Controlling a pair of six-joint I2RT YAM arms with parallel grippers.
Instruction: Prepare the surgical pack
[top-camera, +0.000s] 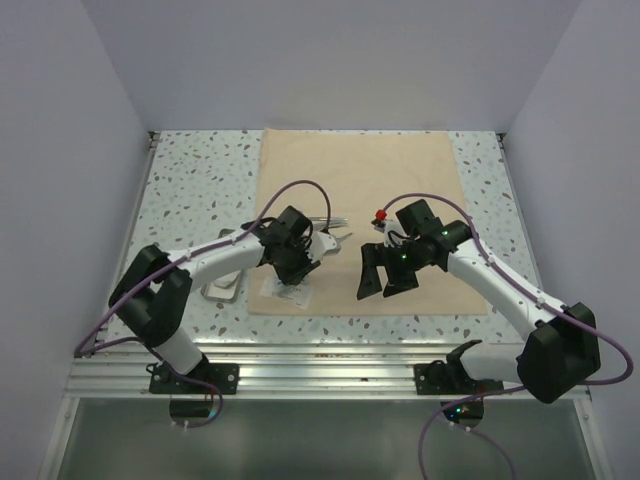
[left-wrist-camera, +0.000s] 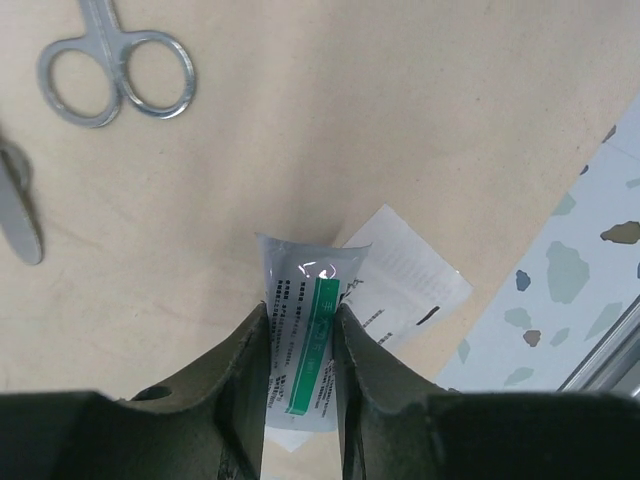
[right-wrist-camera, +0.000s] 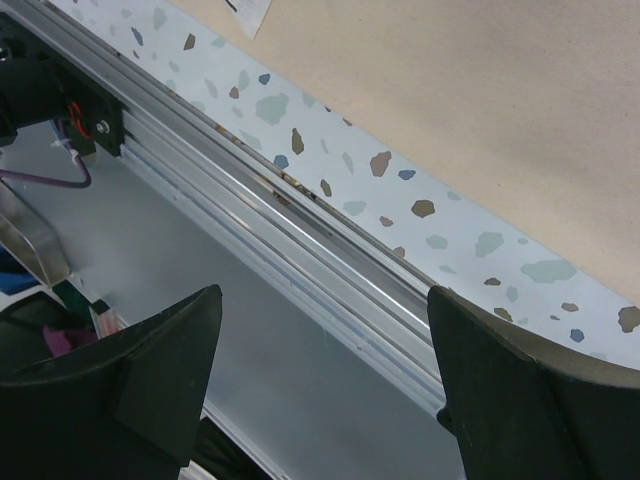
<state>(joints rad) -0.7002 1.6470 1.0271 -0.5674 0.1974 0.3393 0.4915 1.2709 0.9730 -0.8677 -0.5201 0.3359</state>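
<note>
While the right gripper (right-wrist-camera: 325, 300) is held wide open, a gauze packet (left-wrist-camera: 310, 340) on the cloth (top-camera: 360, 180) is pinched by the left gripper (left-wrist-camera: 300, 315); the tray (top-camera: 224, 289), contents hidden, is seen at its nine o'clock.

Robot lab test cell, bench-top rig.
Plain white enclosure walls (top-camera: 350, 60) box in three sides of a speckled terrazzo-pattern bench (top-camera: 190, 190). A grooved aluminium rail (top-camera: 320, 365) along the near edge carries the white-and-black left arm (top-camera: 215, 258) and right arm (top-camera: 500, 285), with loose purple cables (top-camera: 300, 187) and a grey sheet-metal panel (top-camera: 320, 440) below. Surgical-style props are laid out: flat beige cloth (top-camera: 370, 170), silver steel scissors (left-wrist-camera: 115, 75), sealed white packet with a green stripe (left-wrist-camera: 310, 330).
</note>
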